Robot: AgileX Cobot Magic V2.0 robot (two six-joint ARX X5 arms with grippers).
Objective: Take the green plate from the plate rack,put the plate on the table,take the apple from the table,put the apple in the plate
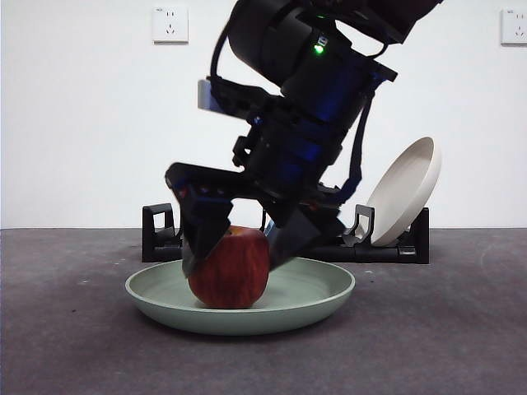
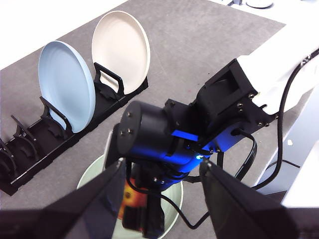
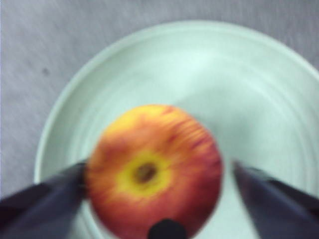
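Note:
The red apple [image 1: 230,271] [image 3: 154,169] rests inside the pale green plate [image 1: 321,296] [image 3: 239,89], which lies flat on the dark grey table [image 1: 66,346] in front of the black plate rack [image 1: 160,234] [image 2: 30,164]. My right gripper [image 1: 233,263] [image 3: 159,174] reaches down over the apple with a jaw on each side. One jaw touches the apple's skin, the other stands a little off it, so the gripper is open. My left gripper [image 2: 160,167] hangs open and empty high above the right arm.
A beige plate [image 1: 403,189] [image 2: 122,45] leans in the rack's end slot, with a blue plate [image 2: 67,82] upright beside it. Several rack slots past the blue plate hold nothing. The right arm's cables loop over the green plate.

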